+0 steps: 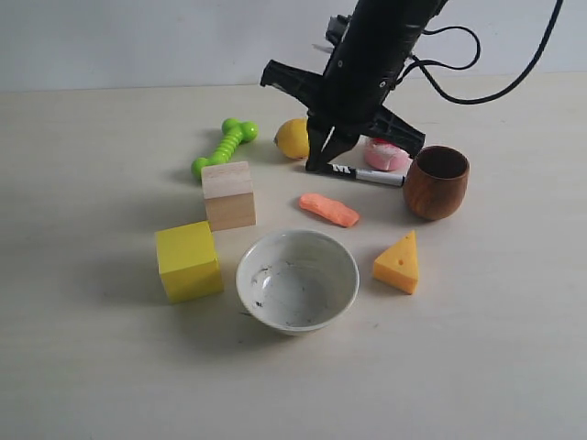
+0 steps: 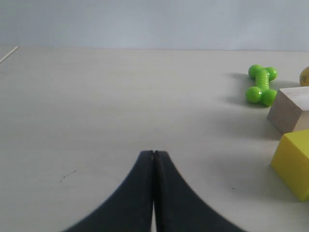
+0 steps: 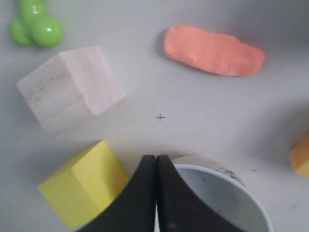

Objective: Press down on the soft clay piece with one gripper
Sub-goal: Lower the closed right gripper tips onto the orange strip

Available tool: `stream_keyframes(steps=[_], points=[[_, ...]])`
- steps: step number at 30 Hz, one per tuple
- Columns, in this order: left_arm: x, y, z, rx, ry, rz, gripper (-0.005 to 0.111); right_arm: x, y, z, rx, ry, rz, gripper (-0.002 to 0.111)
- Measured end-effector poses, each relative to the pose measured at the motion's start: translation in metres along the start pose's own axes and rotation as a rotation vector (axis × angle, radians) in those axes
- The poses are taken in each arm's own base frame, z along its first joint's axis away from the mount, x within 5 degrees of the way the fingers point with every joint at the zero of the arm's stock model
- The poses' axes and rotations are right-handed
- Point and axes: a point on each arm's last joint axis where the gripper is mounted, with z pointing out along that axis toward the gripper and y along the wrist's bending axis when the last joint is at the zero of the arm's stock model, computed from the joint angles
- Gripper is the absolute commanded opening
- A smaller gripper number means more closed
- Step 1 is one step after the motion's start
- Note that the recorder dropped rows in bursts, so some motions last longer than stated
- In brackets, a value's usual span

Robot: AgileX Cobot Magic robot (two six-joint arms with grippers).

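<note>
The soft clay piece (image 1: pixel 328 209) is a flat salmon-orange lump lying on the pale table between the marker and the white bowl. In the right wrist view the clay (image 3: pixel 214 50) lies untouched, well ahead of the fingertips. My right gripper (image 1: pixel 323 160) hangs above the table in front of the clay, clear of it. Its black jaws (image 3: pixel 156 157) are pressed together with nothing between them. My left gripper (image 2: pixel 153 153) is also shut and empty, well above bare table; the exterior view does not show it.
Around the clay stand a black-and-white marker (image 1: pixel 367 174), pink cake toy (image 1: pixel 387 154), lemon (image 1: pixel 293 137), wooden cup (image 1: pixel 437 181), cheese wedge (image 1: pixel 398 263), white bowl (image 1: pixel 297 280), wooden block (image 1: pixel 228 194), yellow cube (image 1: pixel 188 260) and green dumbbell toy (image 1: pixel 225 147).
</note>
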Motion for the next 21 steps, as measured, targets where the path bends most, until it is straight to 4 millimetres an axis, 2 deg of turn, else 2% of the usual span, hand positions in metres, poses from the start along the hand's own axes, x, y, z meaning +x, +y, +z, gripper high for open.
stream_keyframes(steps=[7, 16, 21], points=[[0.0, 0.0, 0.0, 0.0, 0.0, 0.0, 0.0, -0.01, -0.006, 0.024, 0.118, 0.021, 0.147, 0.0], [0.0, 0.0, 0.0, 0.0, 0.0, 0.0, 0.0, -0.016, -0.01, 0.032, 0.151, -0.023, 0.172, 0.0], [0.0, 0.0, 0.0, 0.0, 0.0, 0.0, 0.0, -0.02, -0.015, 0.054, 0.184, -0.002, 0.189, 0.0]])
